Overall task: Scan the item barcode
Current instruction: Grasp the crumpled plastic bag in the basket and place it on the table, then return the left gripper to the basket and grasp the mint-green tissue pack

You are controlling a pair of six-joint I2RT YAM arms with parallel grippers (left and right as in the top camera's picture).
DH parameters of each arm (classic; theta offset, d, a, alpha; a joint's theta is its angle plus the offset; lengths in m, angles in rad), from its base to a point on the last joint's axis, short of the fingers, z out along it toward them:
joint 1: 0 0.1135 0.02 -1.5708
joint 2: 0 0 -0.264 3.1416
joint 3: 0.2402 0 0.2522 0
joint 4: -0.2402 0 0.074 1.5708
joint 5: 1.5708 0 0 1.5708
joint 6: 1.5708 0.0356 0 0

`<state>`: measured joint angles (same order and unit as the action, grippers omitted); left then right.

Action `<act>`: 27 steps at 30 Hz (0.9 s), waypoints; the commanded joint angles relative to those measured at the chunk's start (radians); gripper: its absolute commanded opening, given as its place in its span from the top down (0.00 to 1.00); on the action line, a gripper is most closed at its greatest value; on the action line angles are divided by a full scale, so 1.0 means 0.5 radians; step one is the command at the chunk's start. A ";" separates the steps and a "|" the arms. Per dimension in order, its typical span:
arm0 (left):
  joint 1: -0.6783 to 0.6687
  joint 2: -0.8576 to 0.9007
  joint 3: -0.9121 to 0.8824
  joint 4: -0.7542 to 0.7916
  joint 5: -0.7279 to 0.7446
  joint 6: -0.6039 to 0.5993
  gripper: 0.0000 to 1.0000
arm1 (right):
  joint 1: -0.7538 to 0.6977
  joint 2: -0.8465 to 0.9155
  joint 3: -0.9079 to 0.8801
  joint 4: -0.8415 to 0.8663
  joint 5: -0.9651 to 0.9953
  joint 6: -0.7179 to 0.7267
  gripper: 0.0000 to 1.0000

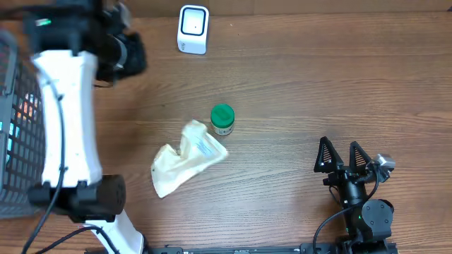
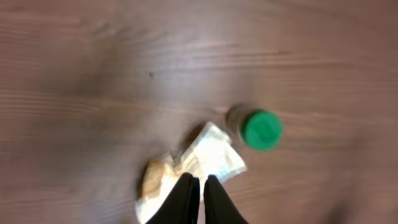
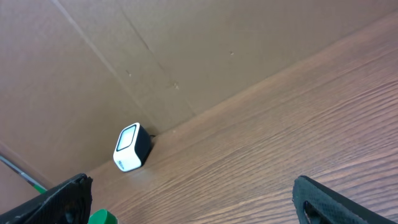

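Two candidates for scanning lie mid-table: a green-capped bottle (image 1: 222, 120) standing upright, and a crumpled white pouch (image 1: 185, 159) just beside it, touching or nearly so. Which one is the item I cannot tell. The scanner (image 1: 192, 29) sits at the far edge of the table (image 1: 318, 85), well apart from both. The left gripper (image 2: 199, 180) has its fingers pressed together and holds nothing. In its wrist view it points toward the pouch from above, while overhead the wrist sits up near the table's far-left corner by the basket (image 1: 14, 141), so it looks well clear of the items. The right gripper (image 1: 340, 149) rests at the near right edge with fingers spread wide and empty, far from everything. Nothing is grasped yet, so the risks lie in the pick and the presentation. Descending with the fingers shut would only push the pouch or tip the bottle. The bottle is close enough that a reach for the pouch could knock it over and send it rolling. The pouch looks limp and folded, so a pinch may grab one flap and leave the barcode creased or hidden from the scanner window. No barcode shows on either item in these views, so the wrong face may well get presented.
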<state>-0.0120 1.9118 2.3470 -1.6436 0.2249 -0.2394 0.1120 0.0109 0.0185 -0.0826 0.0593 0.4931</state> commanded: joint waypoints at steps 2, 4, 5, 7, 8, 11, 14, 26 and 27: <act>-0.185 -0.008 -0.716 0.382 -0.165 0.105 0.93 | -0.006 -0.016 -0.021 0.009 0.006 -0.022 0.00; -0.210 -0.008 -0.902 0.526 -0.153 0.105 0.93 | -0.005 -0.016 -0.021 0.009 0.006 -0.022 0.00; -0.214 -0.008 -1.006 0.619 -0.149 0.105 0.92 | -0.006 -0.016 -0.021 0.009 0.006 -0.022 0.00; -0.213 -0.010 -1.031 0.674 -0.150 0.108 0.89 | -0.005 -0.016 -0.021 0.009 0.006 -0.022 0.00; -0.208 -0.018 -1.007 0.678 -0.149 0.106 0.84 | -0.005 -0.016 -0.021 0.009 0.006 -0.022 0.00; -0.195 -0.021 -0.851 0.652 -0.150 0.106 0.57 | -0.005 -0.016 -0.021 0.009 0.006 -0.022 0.00; -0.152 -0.021 -0.555 0.563 -0.159 0.105 0.27 | -0.005 -0.016 -0.021 0.009 0.006 -0.022 0.00; 1.182 -0.015 0.614 0.052 -0.398 -0.271 0.00 | -0.006 -0.016 -0.021 0.009 0.006 -0.022 0.00; 1.350 -0.008 0.583 0.052 -0.398 -0.330 0.00 | -0.005 -0.016 -0.021 0.009 0.006 -0.022 0.00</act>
<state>0.5007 1.9068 2.6453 -1.6100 0.0502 -0.3027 0.1120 0.0109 0.0185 -0.0822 0.0589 0.4927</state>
